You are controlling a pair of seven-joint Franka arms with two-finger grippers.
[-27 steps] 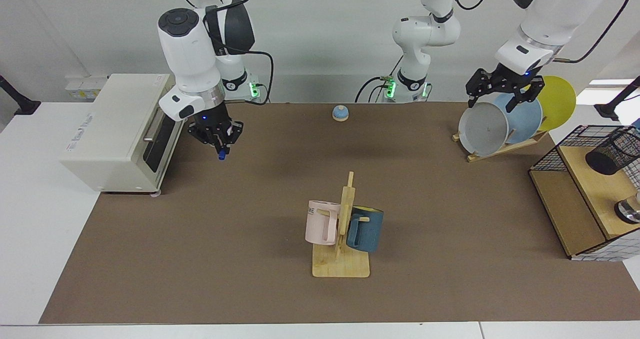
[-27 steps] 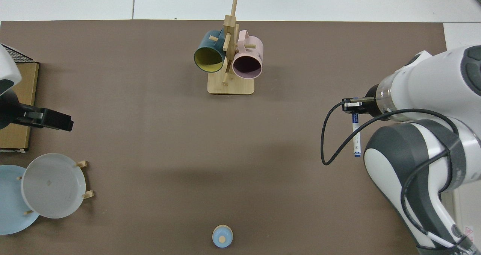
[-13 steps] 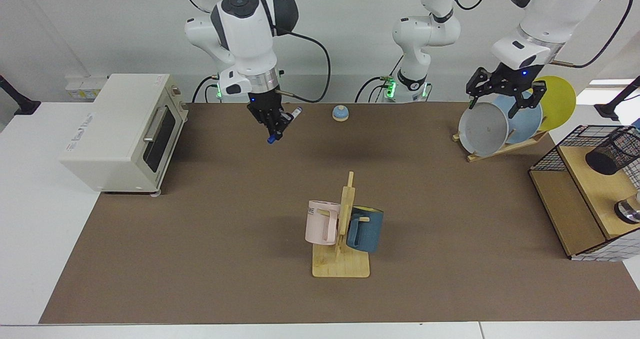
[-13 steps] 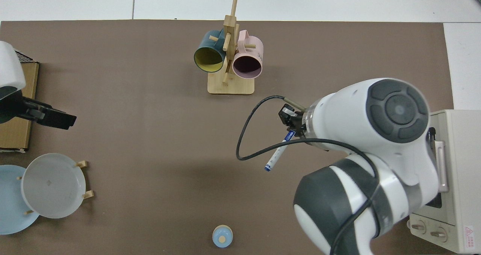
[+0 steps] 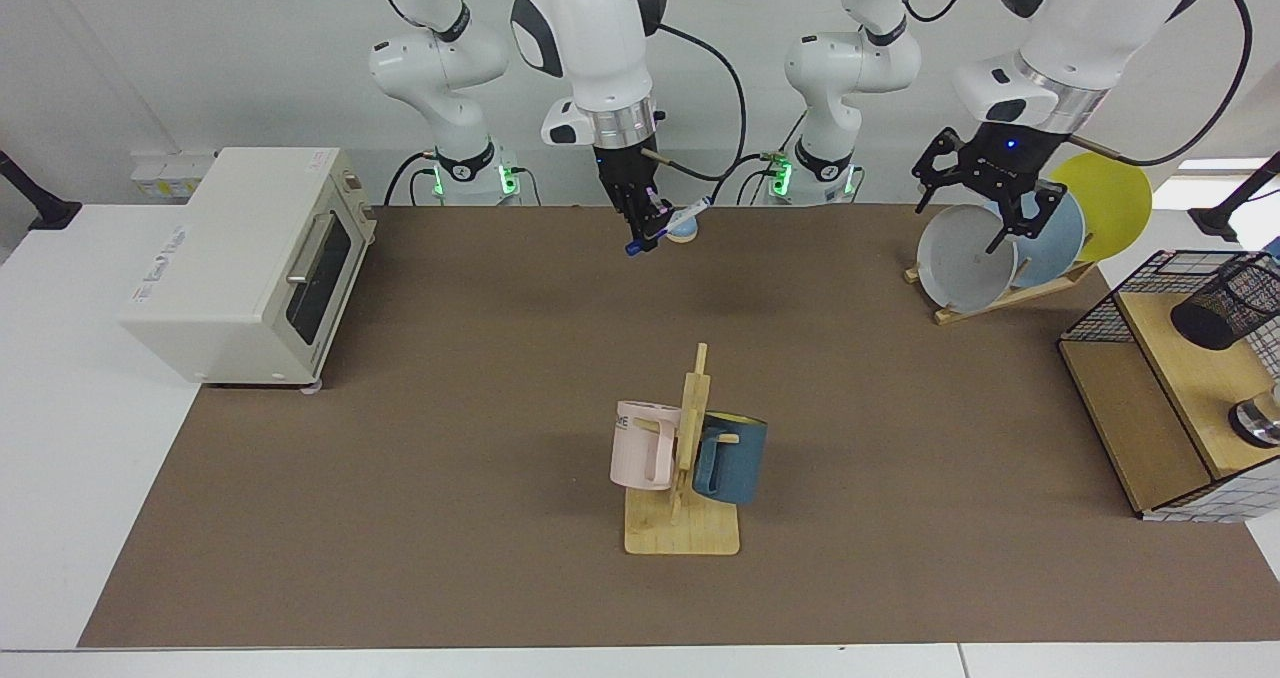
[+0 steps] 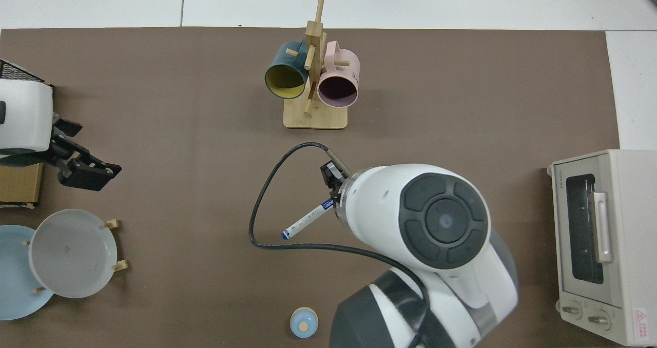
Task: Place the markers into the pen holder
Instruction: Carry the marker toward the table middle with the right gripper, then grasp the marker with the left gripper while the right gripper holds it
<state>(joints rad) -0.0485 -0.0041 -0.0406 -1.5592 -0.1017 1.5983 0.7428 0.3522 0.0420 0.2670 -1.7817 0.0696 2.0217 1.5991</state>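
Observation:
My right gripper (image 5: 645,226) is shut on a white marker (image 5: 668,224) with a blue cap, held tilted above the back middle of the mat. From the top view the marker (image 6: 307,219) sticks out from under the right arm's wrist. The pen holder (image 5: 1225,308), a black mesh cup, leans on the wooden shelf at the facing view's far right; it is out of the top view. My left gripper (image 5: 985,213) hangs open high up, in front of the plates, holding nothing, and shows as the left gripper (image 6: 84,171) from above.
A plate rack (image 5: 1010,253) with grey, blue and yellow plates stands behind the left gripper. A small blue bell (image 5: 684,226) sits by the marker. A mug tree (image 5: 682,458) with pink and blue mugs stands mid-mat. A toaster oven (image 5: 240,258) and a wire-framed wooden shelf (image 5: 1130,398) flank the mat.
The right arm has swung from beside the toaster oven toward the facing view's right, carrying the marker to the back middle. The left gripper has turned and shifted slightly in front of the plates.

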